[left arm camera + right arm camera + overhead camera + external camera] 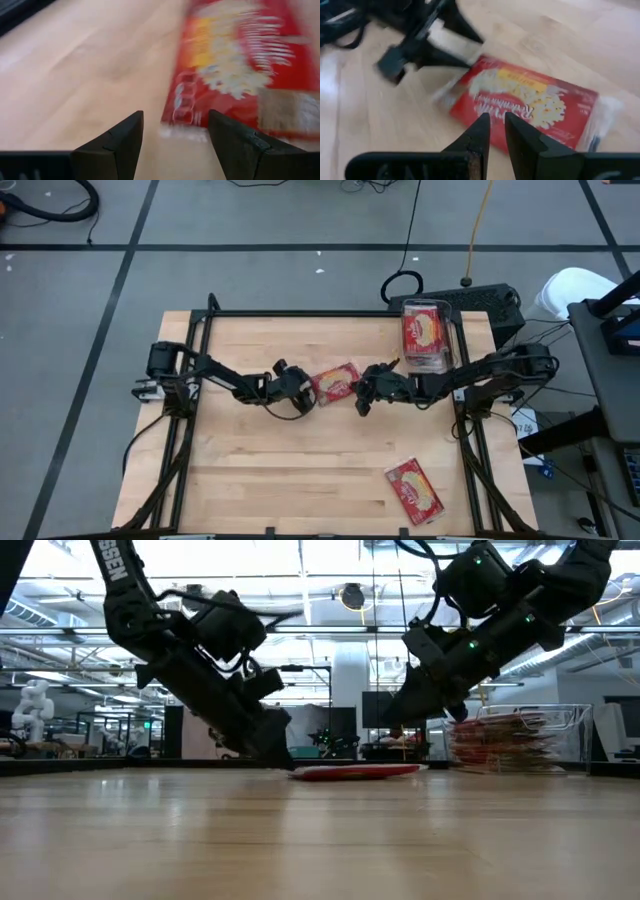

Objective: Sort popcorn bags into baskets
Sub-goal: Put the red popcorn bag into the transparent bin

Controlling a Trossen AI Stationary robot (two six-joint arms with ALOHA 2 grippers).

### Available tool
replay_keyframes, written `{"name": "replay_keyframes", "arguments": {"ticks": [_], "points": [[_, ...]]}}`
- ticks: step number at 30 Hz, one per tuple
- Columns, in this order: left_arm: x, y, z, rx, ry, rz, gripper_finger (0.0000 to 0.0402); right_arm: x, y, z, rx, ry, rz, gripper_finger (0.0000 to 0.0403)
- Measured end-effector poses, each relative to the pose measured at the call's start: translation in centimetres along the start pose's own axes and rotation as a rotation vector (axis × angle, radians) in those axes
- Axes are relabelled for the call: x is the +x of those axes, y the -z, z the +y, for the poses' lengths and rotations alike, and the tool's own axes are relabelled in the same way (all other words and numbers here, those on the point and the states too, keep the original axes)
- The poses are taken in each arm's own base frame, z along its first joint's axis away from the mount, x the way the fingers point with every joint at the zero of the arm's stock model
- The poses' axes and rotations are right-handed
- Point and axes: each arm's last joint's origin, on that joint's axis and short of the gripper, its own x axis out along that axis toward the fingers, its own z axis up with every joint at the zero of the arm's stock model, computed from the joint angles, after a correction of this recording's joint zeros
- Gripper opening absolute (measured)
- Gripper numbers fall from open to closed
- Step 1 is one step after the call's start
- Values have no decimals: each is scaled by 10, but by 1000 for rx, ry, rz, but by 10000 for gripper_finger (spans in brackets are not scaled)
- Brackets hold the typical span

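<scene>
From above, the left gripper [303,392] sits at the left edge of a popcorn bag [337,383] lying flat mid-table, and the right gripper [362,393] is just off its right edge. The basket [427,335] stands at the table's [300,470] far right edge with red bags stacked inside; a second bag [414,491] lies alone near the front right corner.

Down at table height, the middle bag [355,772] is flat on the wood, the left arm's tip down by its end, the right arm lifted above.

Left wrist: fingers [125,142] spread wide, the bag [240,75] just ahead, nothing pinched.

Right wrist: fingers [477,135] nearly pressed together, holding nothing, hovering over the bag [530,107].
</scene>
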Motion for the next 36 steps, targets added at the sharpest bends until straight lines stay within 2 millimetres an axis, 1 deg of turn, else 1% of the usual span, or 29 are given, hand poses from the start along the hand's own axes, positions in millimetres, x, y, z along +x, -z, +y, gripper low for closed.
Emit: {"name": "replay_keyframes", "arguments": {"ticks": [3, 6, 9, 14, 17, 20, 24, 29, 32, 34, 36], "points": [[2, 0, 8, -28, -74, 6, 227, 0, 3, 5, -14, -13, 4, 54], [4, -1, 10, -54, -83, 6, 227, 2, 2, 9, -40, -11, -34, 54], [-3, -10, 3, -54, -56, -29, 227, 8, 3, 9, -53, 3, -59, 54], [-21, -22, -11, -23, 3, -88, 227, 24, 8, -6, -46, 93, -31, 54], [-28, -26, -17, -15, 38, -108, 227, 35, 17, -13, -49, 110, 34, 54], [-31, -24, -23, 22, 135, -94, 227, 45, 28, -12, -21, 88, 97, 54], [-30, -20, -29, 27, 260, -48, 227, 53, 38, 1, 64, 16, 148, 54], [-25, -13, -30, 23, 264, -8, 227, 51, 42, 26, 100, -89, 178, 54], [-24, -7, -26, 29, 185, 29, 227, 44, 41, 40, 94, -150, 169, 54], [-23, -2, -22, 56, 83, 61, 227, 38, 37, 46, 93, -183, 156, 54], [-23, 1, -16, 79, -28, 78, 227, 30, 28, 50, 98, -198, 128, 54]]}}
